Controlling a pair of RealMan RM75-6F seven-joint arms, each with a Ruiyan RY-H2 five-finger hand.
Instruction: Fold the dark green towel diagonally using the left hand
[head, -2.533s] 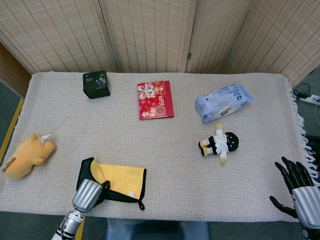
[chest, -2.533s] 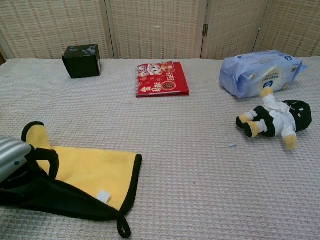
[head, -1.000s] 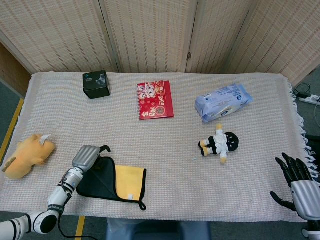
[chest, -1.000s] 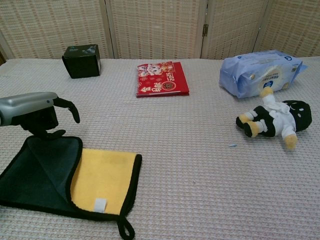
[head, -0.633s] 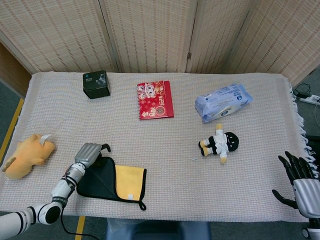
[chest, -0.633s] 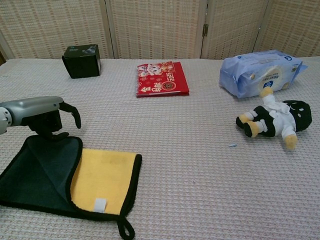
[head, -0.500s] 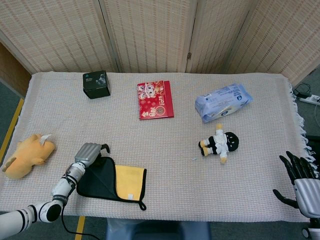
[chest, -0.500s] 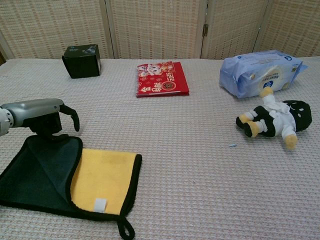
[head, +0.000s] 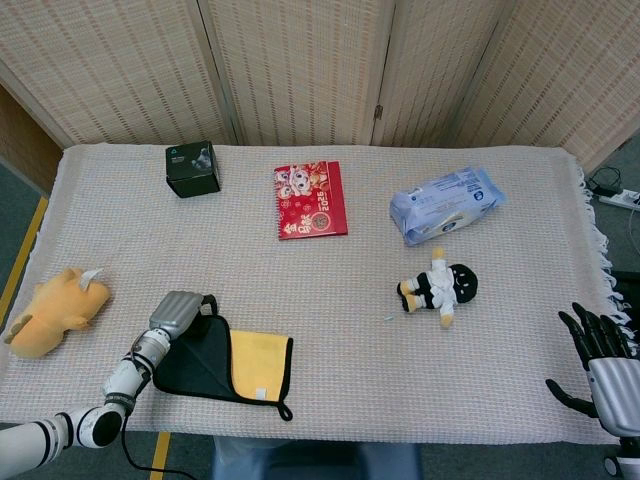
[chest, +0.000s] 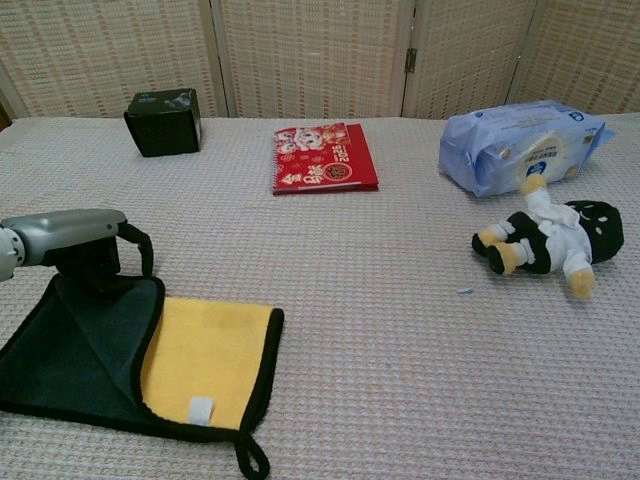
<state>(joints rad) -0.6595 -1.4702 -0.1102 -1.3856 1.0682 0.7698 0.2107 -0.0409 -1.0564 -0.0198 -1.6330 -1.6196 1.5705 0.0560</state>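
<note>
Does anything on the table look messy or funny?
The towel is folded unevenly: its dark flap covers only the left part, leaving yellow showing. The doll lies tipped on its back. Nothing looks spilled or broken.

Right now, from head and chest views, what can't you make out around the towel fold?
- Left hand fingers: chest view, the palm blocks whether they hold the dark green towel with yellow lining or just rest on its corner.
- Towel's near-left corner: chest view, cut by the frame edge.
- Right hand: head view, partly cut off at the frame corner; absent from chest view.
- Towel's white tag: print too small to read.
</note>
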